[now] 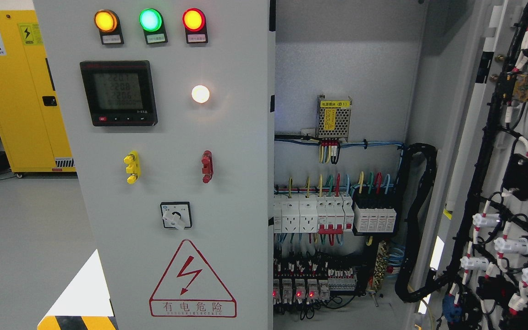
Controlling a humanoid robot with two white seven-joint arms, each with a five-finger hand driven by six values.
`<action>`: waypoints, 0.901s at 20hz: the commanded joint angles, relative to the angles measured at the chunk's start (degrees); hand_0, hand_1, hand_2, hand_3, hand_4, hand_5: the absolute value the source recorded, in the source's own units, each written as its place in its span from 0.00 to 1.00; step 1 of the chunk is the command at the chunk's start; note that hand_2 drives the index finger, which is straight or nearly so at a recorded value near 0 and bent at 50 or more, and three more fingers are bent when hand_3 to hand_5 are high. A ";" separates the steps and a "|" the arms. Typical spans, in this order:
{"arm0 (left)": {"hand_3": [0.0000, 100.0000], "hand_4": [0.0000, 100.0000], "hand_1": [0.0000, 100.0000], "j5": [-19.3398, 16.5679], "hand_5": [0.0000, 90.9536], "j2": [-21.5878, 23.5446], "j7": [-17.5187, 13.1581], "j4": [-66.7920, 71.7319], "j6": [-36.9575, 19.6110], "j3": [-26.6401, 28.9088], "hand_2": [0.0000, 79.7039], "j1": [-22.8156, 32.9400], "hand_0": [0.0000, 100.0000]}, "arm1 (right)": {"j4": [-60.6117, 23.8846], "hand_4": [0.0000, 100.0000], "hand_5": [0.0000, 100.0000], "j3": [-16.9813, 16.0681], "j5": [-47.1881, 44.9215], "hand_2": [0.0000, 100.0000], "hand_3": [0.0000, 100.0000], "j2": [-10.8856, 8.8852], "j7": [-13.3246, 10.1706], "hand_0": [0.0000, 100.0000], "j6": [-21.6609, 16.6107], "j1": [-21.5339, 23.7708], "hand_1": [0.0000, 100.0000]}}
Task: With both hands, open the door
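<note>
1. The big grey metal cabinet door on the left (227, 151) is closed and faces the camera.
2. The grey metal door on the right (479, 151) is swung wide open, and its inner side shows black cables and white plugs.
3. Between them, the open inside of the cabinet (346, 68) holds white switches and coloured wires.
4. A tall yellow metal cupboard (21, 101) stands far left on the floor.
5. A black square screen with numbers (118, 93) sits on the closed door.
6. A red triangle warning sign (193, 282) is low on that door.
7. Three round lights, orange (106, 20), green (150, 19) and red (194, 19), glow at the top.
8. No robot hand shows, so no one can tell how the fingers are.
</note>
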 commanded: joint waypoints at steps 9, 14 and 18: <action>0.00 0.00 0.56 -0.12 0.00 -0.71 -0.02 11.15 1.03 3.25 0.00 -0.16 0.12 | -0.10 0.00 0.00 0.27 0.00 0.04 0.00 1.41 -0.64 0.00 0.57 0.70 0.50; 0.00 0.00 0.56 -0.12 0.00 -0.89 -0.02 11.15 1.55 3.25 0.00 -0.07 0.12 | -0.10 0.00 0.00 0.19 0.00 0.04 0.00 1.23 -0.03 0.00 -0.39 0.88 0.50; 0.00 0.00 0.56 -0.12 0.00 -1.06 -0.02 11.15 1.55 3.25 0.00 -0.07 0.12 | -0.01 0.00 0.00 0.10 0.00 0.04 0.00 1.93 0.06 0.00 -1.10 0.88 0.50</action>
